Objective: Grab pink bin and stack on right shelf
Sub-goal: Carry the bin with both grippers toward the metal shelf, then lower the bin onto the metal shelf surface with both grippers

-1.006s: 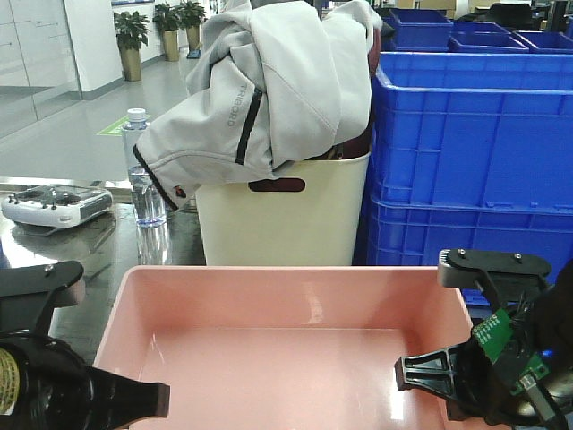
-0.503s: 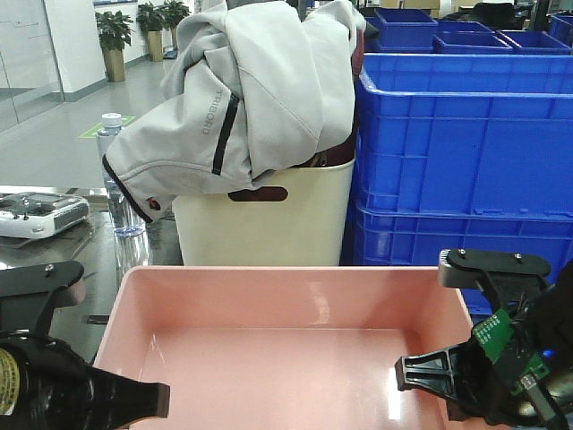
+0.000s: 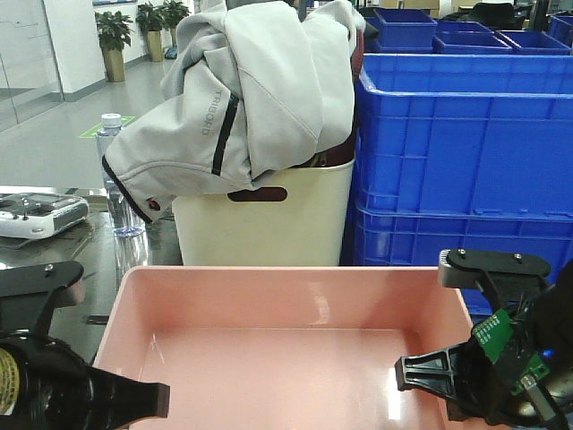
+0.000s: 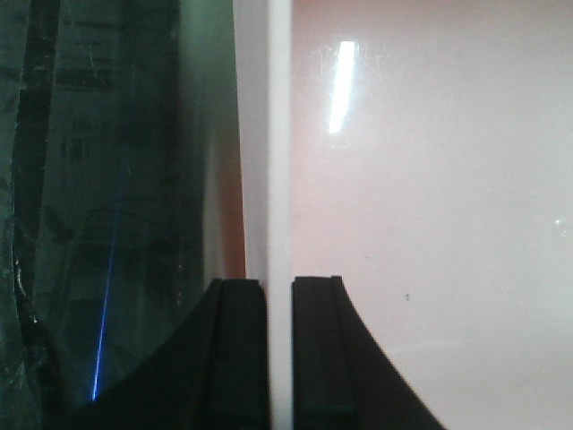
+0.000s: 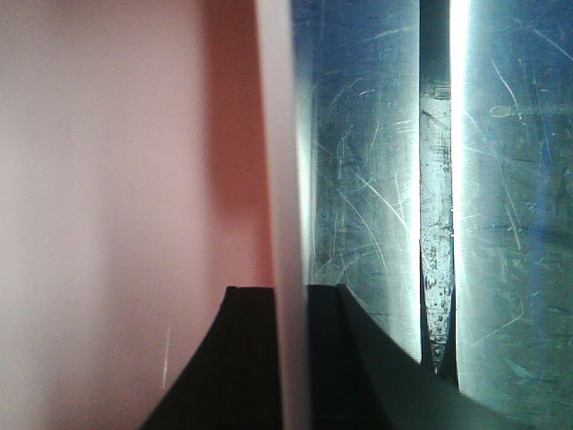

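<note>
The pink bin (image 3: 295, 300) fills the lower foreground, wide and shallow and empty. My left gripper (image 3: 134, 399) is shut on its left wall. In the left wrist view the two black fingers (image 4: 237, 349) pinch the pale rim (image 4: 269, 134) of that wall. My right gripper (image 3: 421, 372) is shut on the right wall, its fingers (image 5: 251, 358) clamping the rim (image 5: 279, 179). The right shelf's scratched steel top (image 5: 367, 179) with a black tape line (image 5: 434, 224) lies just beyond that wall. I cannot tell whether the bin touches it.
A cream bin (image 3: 260, 224) draped with a grey jacket (image 3: 251, 90) stands right behind the pink bin. Stacked blue crates (image 3: 466, 152) rise at the back right. A water bottle (image 3: 121, 179) and a white controller (image 3: 36, 215) sit on the shiny surface (image 3: 89, 251) at the left.
The whole background slid left in the front view over the first half second, then held still. The pink bin and both grippers kept their places in the frame.
</note>
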